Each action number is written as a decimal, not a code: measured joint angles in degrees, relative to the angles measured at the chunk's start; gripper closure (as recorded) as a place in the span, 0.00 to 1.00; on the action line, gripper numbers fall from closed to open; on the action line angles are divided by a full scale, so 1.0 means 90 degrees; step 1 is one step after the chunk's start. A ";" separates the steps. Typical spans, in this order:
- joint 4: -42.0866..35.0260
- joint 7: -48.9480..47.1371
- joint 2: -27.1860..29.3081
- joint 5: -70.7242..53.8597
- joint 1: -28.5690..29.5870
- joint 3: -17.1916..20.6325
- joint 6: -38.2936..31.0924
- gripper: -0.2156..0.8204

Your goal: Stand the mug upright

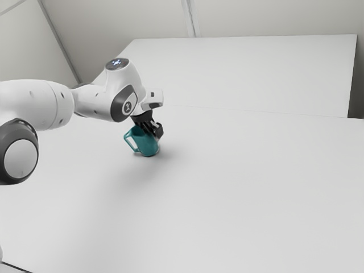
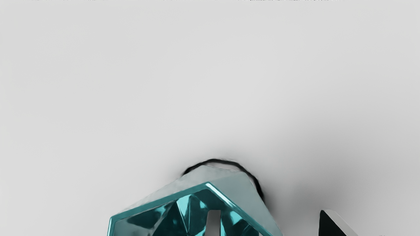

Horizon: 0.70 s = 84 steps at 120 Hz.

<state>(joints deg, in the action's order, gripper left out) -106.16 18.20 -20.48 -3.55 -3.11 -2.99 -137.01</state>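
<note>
Teal mug (image 1: 147,147) on worktop (image 1: 239,199), base down, mouth up; slight lean hard to judge. Handle points toward exterior view's left. Pincer (image 1: 153,133) right at mug's rim, coming from above. Pincer released, fingers spread astride mug wall: one finger (image 2: 213,224) reaches into mouth, other finger (image 2: 326,228) outside, apart from wall. Soft shadow on worktop around mug and beside outer finger.

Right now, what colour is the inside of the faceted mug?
The mug's inside is glossy teal, best in the wrist view.
</note>
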 joint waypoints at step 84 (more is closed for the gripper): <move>0.0571 -0.0032 0.1748 -0.0059 0.0150 -0.0322 0.2248 0.22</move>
<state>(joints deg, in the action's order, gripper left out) -101.02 17.92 -4.75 -4.07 -1.76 -5.88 -116.78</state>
